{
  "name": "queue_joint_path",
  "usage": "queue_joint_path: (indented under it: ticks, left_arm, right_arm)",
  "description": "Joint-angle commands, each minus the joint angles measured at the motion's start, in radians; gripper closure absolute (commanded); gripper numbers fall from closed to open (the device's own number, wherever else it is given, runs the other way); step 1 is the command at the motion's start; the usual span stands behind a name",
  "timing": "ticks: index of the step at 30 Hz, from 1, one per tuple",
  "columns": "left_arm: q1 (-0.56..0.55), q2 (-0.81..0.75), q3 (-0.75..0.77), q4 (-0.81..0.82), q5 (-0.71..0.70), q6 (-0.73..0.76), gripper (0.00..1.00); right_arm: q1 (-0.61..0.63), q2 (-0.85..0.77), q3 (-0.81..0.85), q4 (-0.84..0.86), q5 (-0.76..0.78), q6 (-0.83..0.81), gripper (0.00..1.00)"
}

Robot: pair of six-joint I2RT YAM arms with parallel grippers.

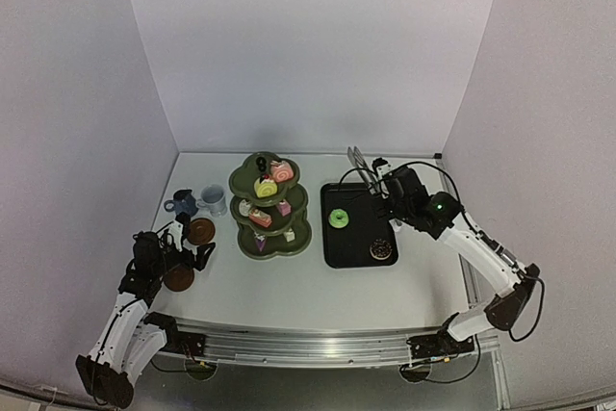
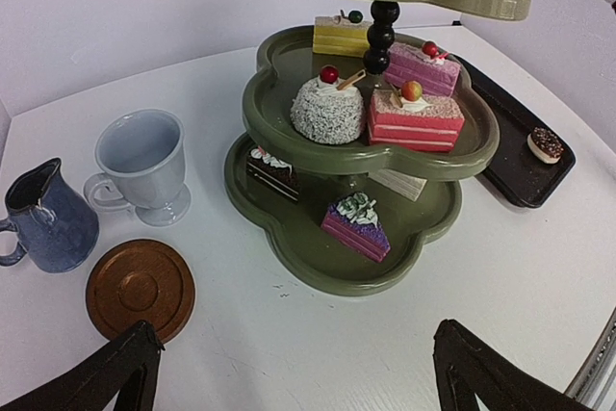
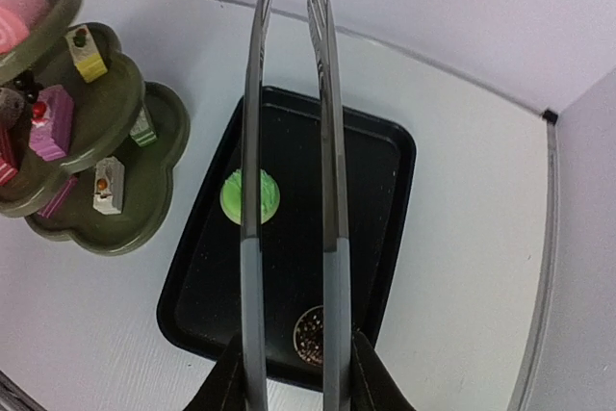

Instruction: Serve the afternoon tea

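- Brown round saucer point(image 2: 140, 288) lies bare just ahead of the left gripper point(image 2: 298, 377), whose jaws are spread wide and empty, probably to fetch it.
- Right gripper point(image 3: 294, 387) clamps long metal tongs point(image 3: 327, 141) above the black rectangular tray point(image 3: 385, 161), seemingly lined up on the green-iced doughnut point(image 3: 250, 196).
- Olive-green three-tier flower-shaped stand point(image 2: 308, 257), farther off, already carries cakes.

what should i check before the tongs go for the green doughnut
1. right gripper shut on tongs: ok
2. tong blades apart, nothing between them: ok
3. green doughnut lying free on tray: ok
4. doughnut between the blades: not ok, one blade crosses it in the right wrist view
5. blade height above doughnut: cannot tell
6. bare room on stand, bottom tier: ok
7. left gripper open, away from tray: ok
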Motion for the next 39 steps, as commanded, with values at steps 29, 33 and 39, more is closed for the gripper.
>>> queue_joint_path:
  ticks: [29, 33, 39]
  left_arm:
    - [0.005, -0.015, -0.001, 0.02, 0.005, 0.011, 0.01]
    - [0.006, -0.014, -0.003, 0.02, 0.005, 0.012, 0.01]
    - [0.006, -0.012, -0.003, 0.019, 0.007, 0.012, 0.01]
  right_arm:
    - [-0.174, 0.345, 0.057, -0.135, -0.481, 0.15, 0.66]
    - [-0.174, 0.346, 0.06, -0.158, -0.46, 0.131, 0.65]
    - [-0.174, 0.389, 0.091, -0.207, -0.44, 0.104, 0.65]
